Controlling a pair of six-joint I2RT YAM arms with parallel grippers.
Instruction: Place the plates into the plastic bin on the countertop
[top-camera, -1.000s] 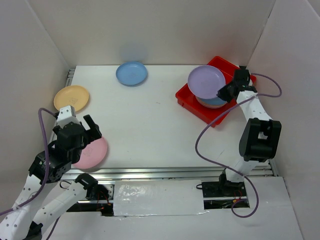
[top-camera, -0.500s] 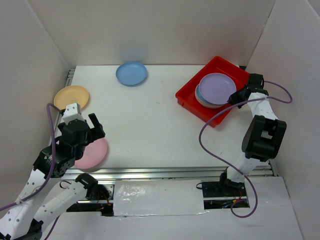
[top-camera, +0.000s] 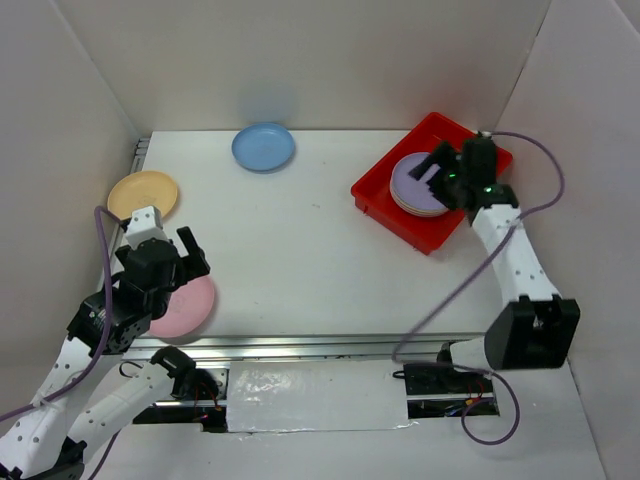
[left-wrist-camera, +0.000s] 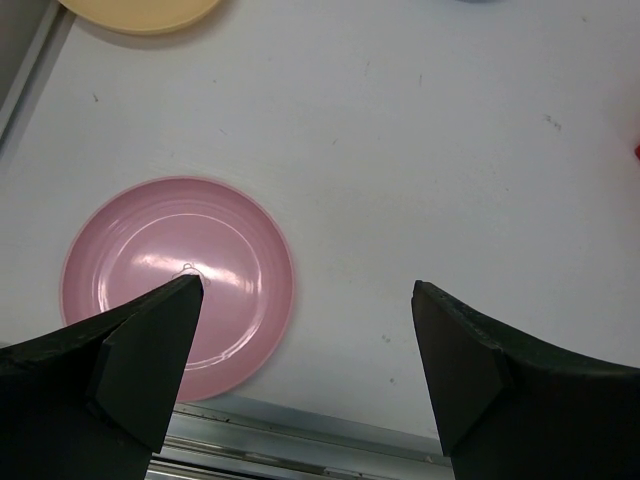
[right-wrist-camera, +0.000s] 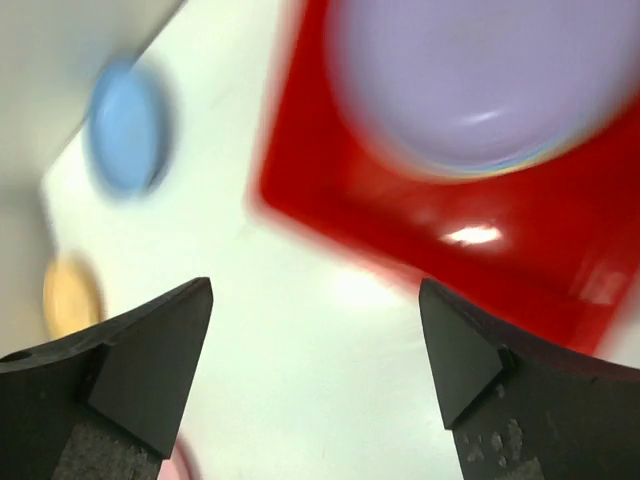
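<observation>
- The lilac plate (top-camera: 412, 186) is pictured lying flat on a stack of other plates inside the red bin (top-camera: 383, 203), at the far right of the tabletop (top-camera: 310, 250). It is touched by nothing.
- The right pincer (top-camera: 440, 172) is seen spread wide and empty above the bin. Its wrist view is blurred.
- The left pincer (left-wrist-camera: 307, 290) is shown fully spread and empty, hovering over the near left corner. One finger hangs above the pink plate (left-wrist-camera: 170, 240) and the other above bare tabletop.
- Three plates are counted outside the bin: the pink one just beside the metal rail (left-wrist-camera: 300, 445), the yellow plate (top-camera: 142, 195) at the left edge, and the blue plate (top-camera: 264, 147) at the far side.
- The pink plate is judged to be the step in hand. A rim grip is advised, with one finger lowered inside the dish and the other outside it, so that the thin lip is pinched.
- The descent is best kept slow and square. Should the lip be missed, the shallow plate could be pushed against the rail or tipped.
- Once the plate is gripped, a clean lift is recommended before any travel. The bin stands well apart on the right, so the plate should be kept level and set on top of the lilac one, not dropped.
</observation>
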